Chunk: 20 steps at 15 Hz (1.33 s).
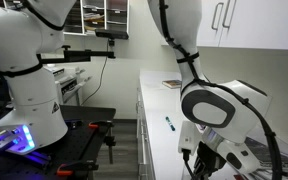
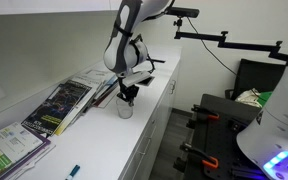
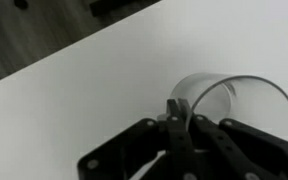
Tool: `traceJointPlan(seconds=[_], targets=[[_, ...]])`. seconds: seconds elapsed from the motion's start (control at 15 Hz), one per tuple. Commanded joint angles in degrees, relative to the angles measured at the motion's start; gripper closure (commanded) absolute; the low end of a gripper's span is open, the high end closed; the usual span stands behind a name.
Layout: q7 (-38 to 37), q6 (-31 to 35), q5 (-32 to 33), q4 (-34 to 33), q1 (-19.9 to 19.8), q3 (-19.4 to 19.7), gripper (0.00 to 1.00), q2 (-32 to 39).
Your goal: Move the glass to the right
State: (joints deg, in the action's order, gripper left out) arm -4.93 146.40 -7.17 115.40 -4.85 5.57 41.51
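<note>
The glass [image 2: 125, 109], a short clear cylinder w/ thin colourless walls, stands upright on the smooth white counter [image 2: 162, 108] near its front edge, just beside the fanned glossy magazines [image 2: 62, 106]. The counter shows through its walls, so it reads only as a pale outline in that exterior view.

The gripper [image 2: 128, 94] is matt black and angular, hanging straight down from the rounded white arm [image 2: 130, 38] w/ its tips at the glass rim. In the wrist view the gripper [image 3: 175, 104] has its two dark fingers [image 3: 170, 112] drawn narrow, almost together. The near wall of the glass [image 3: 236, 100] seems to run between them, so it looks like a pinch on the rim. Blur leaves the contact approx. The rim is a thin dark grey ring, and the inside looks hazy grey.

The base appears to rest on the counter, but whether it is lifted can't be told.

A 2nd stack of flat printed magazines [image 2: 8, 150] lies at the lower-left corner. A slim blue-tipped pen [image 2: 74, 171] lies well apart from the glass, and it also shows in an exterior view as a thin pen [image 1: 169, 123] on the bare counter top [image 1: 156, 100].
</note>
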Motion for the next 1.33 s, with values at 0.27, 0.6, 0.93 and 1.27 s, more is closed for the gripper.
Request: traceJointPlan(seconds=[0.27, 0.6, 0.93, 1.27], targets=[[-1.2, 2.2, -1.2, 2.9, -2.4, 0.1, 0.98, -1.9], [-2.7, 1.7, -1.1, 1.7, -1.7, 0.5, 0.98, -1.7], [-7.8, -1.9, -4.2, -2.9, -1.8, -1.2, 0.98, -0.1], [-10.8, -3.5, -6.6, -7.1, -0.9, -1.7, 0.98, 2.2]])
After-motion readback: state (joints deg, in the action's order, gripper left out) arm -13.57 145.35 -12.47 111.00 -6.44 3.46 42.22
